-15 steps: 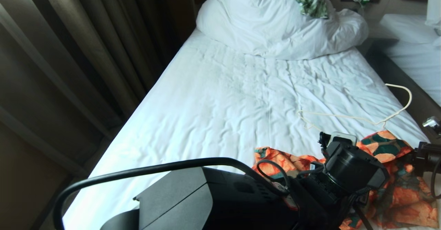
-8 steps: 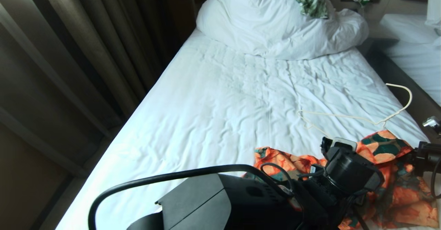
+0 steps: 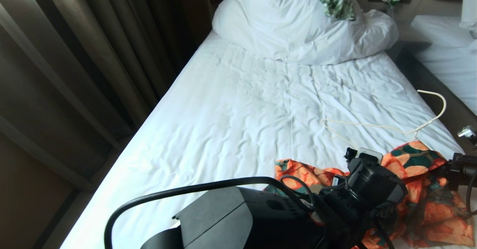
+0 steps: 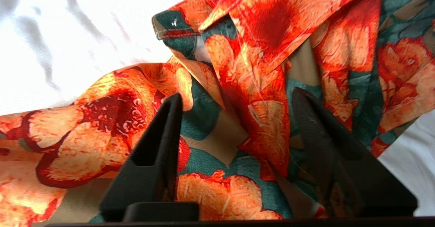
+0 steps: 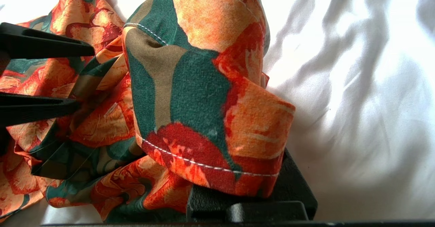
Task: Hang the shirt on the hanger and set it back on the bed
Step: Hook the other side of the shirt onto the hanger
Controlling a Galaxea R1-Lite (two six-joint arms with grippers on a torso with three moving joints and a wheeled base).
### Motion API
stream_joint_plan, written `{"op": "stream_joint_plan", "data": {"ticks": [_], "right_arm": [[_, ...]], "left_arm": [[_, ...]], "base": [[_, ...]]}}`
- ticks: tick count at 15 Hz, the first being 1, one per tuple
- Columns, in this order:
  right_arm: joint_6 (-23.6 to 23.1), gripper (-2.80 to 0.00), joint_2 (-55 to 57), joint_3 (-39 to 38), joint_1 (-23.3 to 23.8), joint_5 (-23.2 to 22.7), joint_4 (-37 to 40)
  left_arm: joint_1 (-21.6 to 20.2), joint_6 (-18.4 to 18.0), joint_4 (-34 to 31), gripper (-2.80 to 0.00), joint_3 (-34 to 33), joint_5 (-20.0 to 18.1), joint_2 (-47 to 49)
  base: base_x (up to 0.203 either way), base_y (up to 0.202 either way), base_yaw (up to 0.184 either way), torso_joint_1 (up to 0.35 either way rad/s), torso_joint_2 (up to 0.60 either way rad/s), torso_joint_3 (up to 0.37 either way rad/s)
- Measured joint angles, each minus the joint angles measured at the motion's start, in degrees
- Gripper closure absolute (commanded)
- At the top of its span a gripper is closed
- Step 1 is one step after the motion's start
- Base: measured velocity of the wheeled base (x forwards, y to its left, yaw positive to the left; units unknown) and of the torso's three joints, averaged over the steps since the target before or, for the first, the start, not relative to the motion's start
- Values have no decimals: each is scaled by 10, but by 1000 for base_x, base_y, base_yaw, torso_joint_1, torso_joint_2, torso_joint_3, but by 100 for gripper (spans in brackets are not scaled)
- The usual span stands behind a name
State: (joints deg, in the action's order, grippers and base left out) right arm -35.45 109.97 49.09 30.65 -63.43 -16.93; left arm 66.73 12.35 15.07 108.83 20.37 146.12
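Cloth, light, limp and slippery: the shirt (image 3: 425, 189) lies crumpled at the bed's (image 3: 231, 122) near right corner, best pinched at collar or shoulder seam. Right tool (image 5: 238, 186) clenches a fold; left tool (image 4: 234, 108), clenched a second ago, now gapes over it. Hanger (image 3: 391, 128) lies just beyond.

I find no readable text, label, brand, number or sign in any of my three views. The shirt (image 4: 258, 84) carries only its flower-and-leaf print, and the bed (image 3: 238, 122) sheet is plain white.
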Motion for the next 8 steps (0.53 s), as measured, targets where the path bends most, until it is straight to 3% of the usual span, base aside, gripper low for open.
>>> {"op": "stream_joint_plan", "data": {"ticks": [8], "right_arm": [[0,0,-3,-1,-1,-2,0]], "left_arm": [[-20,-7,17,-280,-4,7,30]], "base": [[0,0,0,0,0,0]]}}
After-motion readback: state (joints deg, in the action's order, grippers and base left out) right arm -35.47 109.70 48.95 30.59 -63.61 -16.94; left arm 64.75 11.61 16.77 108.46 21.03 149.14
